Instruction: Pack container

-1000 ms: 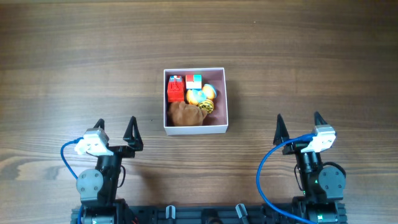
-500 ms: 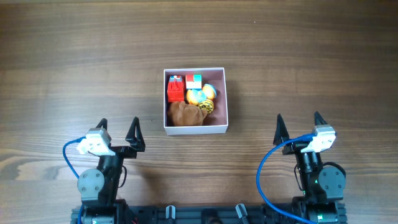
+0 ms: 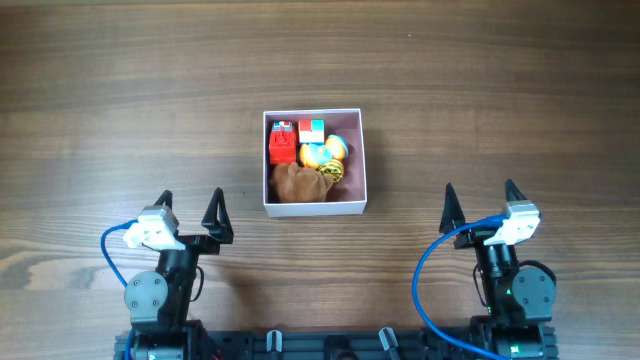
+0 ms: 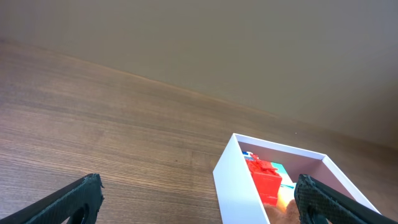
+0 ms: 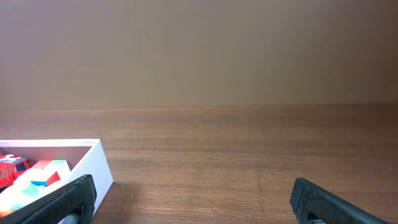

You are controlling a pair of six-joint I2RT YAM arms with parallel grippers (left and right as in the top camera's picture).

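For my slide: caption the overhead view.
Toy-filled container on the table; left tool and right tool open, empty.

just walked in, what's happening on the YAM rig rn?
Nothing is being handled at this moment. The container sits mid-table holding several small toys, among them a red block, a brown soft lump and a yellow-and-blue round piece. The left end effector and right end effector are both open and empty, down near the arm bases and apart from the box. The overhead view shows no toys outside it, so packing looks done or close to it.
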